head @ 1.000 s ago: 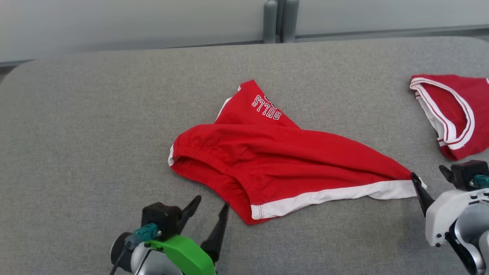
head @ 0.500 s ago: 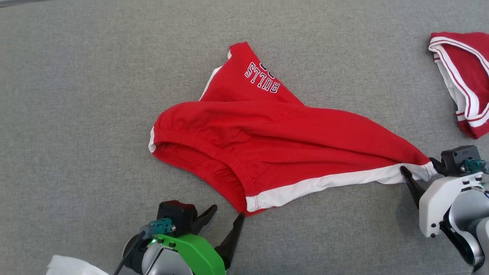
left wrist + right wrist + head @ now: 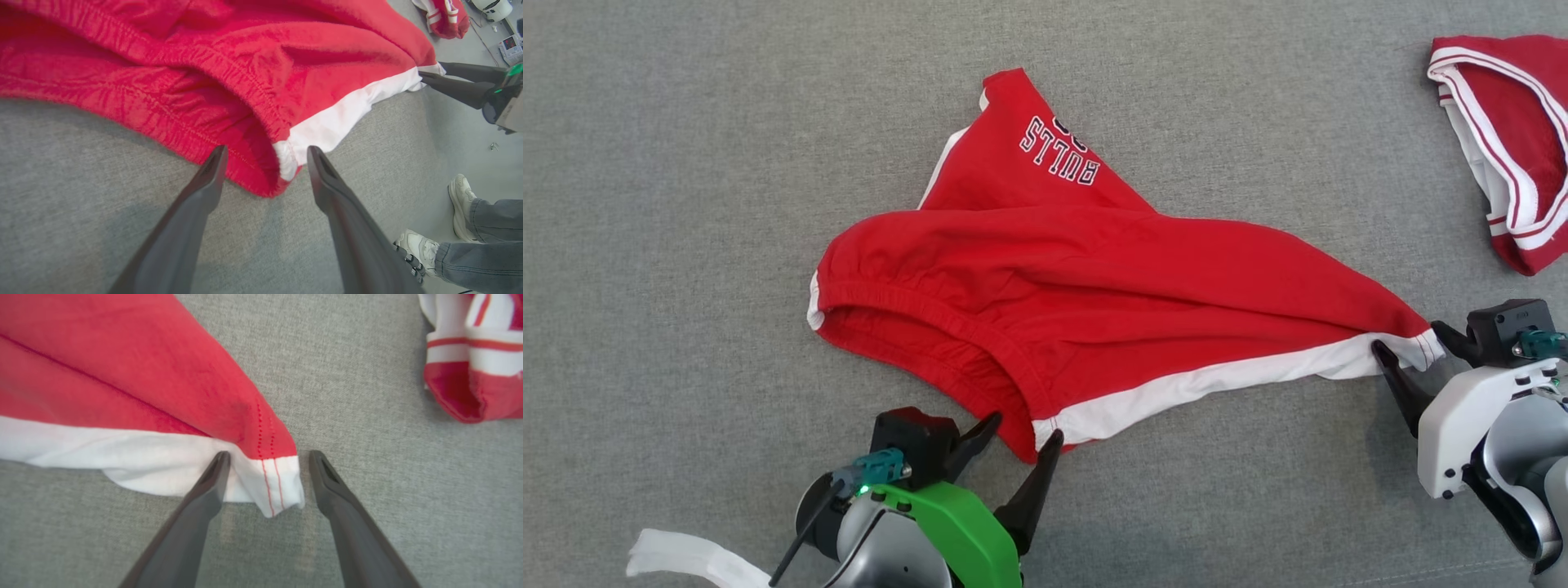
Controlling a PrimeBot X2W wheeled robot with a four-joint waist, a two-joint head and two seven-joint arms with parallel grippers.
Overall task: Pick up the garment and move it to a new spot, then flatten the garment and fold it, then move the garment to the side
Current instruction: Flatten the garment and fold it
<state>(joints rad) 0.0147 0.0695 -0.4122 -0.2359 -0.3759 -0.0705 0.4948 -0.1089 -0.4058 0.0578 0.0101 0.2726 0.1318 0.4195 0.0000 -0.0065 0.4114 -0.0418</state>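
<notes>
Red, soft and light: treat the red cotton shorts with white side stripe (image 3: 1094, 278), rumpled mid grey fabric counter (image 3: 686, 204), as limp and sure to sag. Pinch both layers at waistband corner with wide-open left fingers (image 3: 1037, 478), at hem corner with wide-open right fingers (image 3: 1396, 380), each corner already straddled.

"BULLS", white letters, upside down in head view, on red shorts (image 3: 1094, 286).

Left gripper (image 3: 1027, 425) has moved down — its fingers now flank the garment (image 3: 1094, 286) at its waistband corner.
</notes>
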